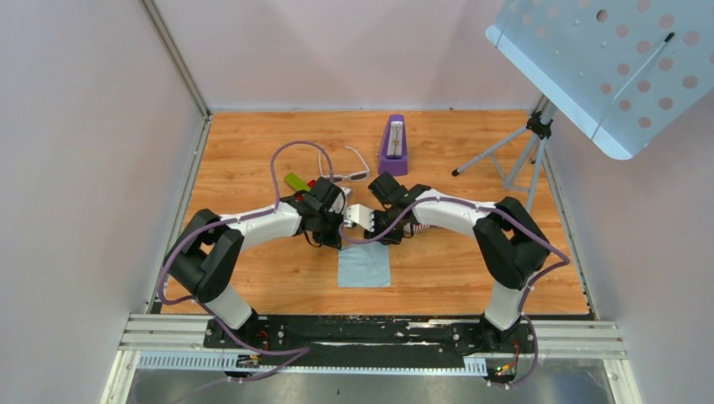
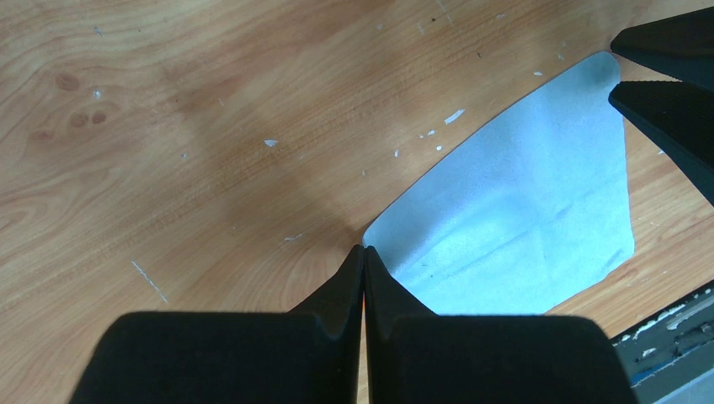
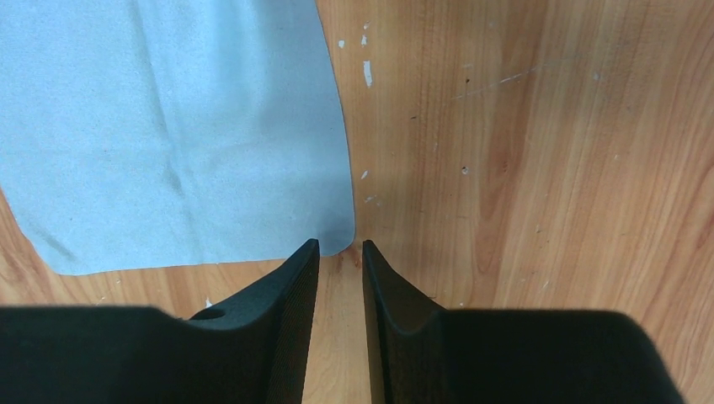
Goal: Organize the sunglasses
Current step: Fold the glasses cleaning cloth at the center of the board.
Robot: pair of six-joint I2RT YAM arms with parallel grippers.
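Wood-grain table (image 1: 471,269): the white-framed sunglasses (image 1: 357,175) lie with arms unfolded on its far half, between a green object (image 1: 295,181) and a purple metronome (image 1: 393,147). They sit beyond both wrists and well apart from the light blue cloth (image 1: 364,268). The left gripper (image 2: 364,252) has its 2 fingers pressed together with 1 cloth corner between them. The right gripper (image 3: 340,246) shows a narrow, empty gap, tips over another corner.
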